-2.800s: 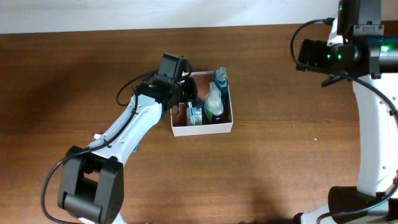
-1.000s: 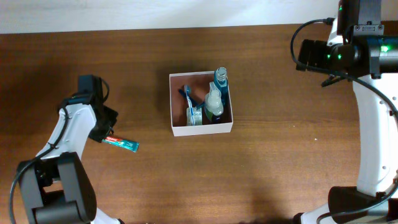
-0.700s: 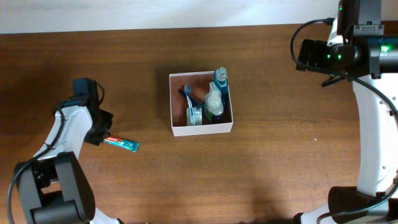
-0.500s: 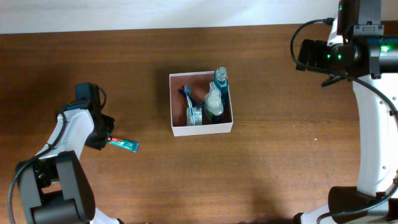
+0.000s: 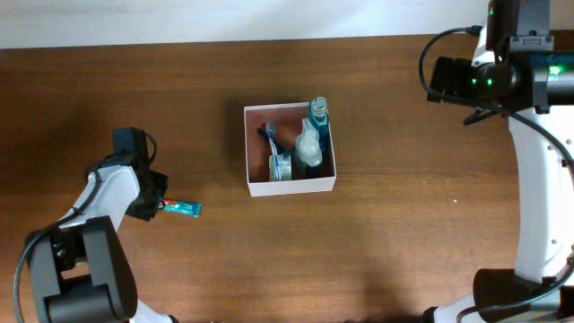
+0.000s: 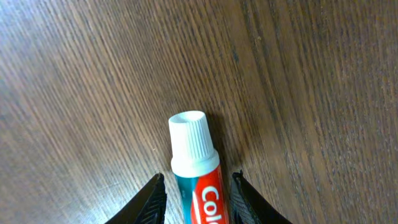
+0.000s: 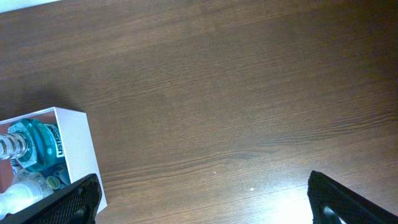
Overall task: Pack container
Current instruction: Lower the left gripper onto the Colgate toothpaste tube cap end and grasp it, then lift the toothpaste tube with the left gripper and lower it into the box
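Observation:
The container, a white square box with a reddish-brown inside, stands at the table's middle. It holds a blue toothbrush, a teal bottle and a clear bottle. A red and teal toothpaste tube with a white cap lies on the table to its left. My left gripper is open, its jaws down on either side of the tube just behind the cap, with small gaps. My right gripper is wide open and empty, high above the table right of the container.
Bare brown wood table lies all around the container. The right arm's base stands at the right edge, the left arm's base at the lower left.
My left gripper left the container, swung to the far left, then shifted right and down so its jaws straddle the toothpaste tube. The right arm has not moved.

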You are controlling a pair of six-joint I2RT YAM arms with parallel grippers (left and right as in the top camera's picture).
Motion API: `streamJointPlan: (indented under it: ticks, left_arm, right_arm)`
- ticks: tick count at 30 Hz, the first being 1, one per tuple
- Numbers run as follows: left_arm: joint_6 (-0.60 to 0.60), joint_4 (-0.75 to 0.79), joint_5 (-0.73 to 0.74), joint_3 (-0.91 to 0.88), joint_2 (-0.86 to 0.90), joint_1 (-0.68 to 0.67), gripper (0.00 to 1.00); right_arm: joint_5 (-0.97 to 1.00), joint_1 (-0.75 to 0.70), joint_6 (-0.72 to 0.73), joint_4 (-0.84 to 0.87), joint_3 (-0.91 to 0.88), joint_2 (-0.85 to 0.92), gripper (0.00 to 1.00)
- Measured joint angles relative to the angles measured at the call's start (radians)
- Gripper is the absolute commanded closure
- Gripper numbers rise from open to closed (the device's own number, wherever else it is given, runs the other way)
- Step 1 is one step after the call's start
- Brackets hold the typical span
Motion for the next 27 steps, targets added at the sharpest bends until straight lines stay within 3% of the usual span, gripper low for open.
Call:
streamJointPlan:
  ticks: [3, 15, 27]
  left_arm:
    - [-0.003, 0.027, 0.0, -0.017, 0.0, 0.0, 0.67]
    - [-0.008, 0.09, 0.001, -0.033, 0.0, 0.0, 0.92]
    - [0.099, 0.093, 0.058, -0.025, -0.121, 0.0, 0.92]
  right_arm:
    - [0.0, 0.0, 0.0, 0.0, 0.0, 0.0, 0.01]
    - [0.0, 0.0, 0.001, 0.0, 0.0, 0.0, 0.01]
    - [0.0, 0.0, 0.0, 0.0, 0.0, 0.0, 0.01]
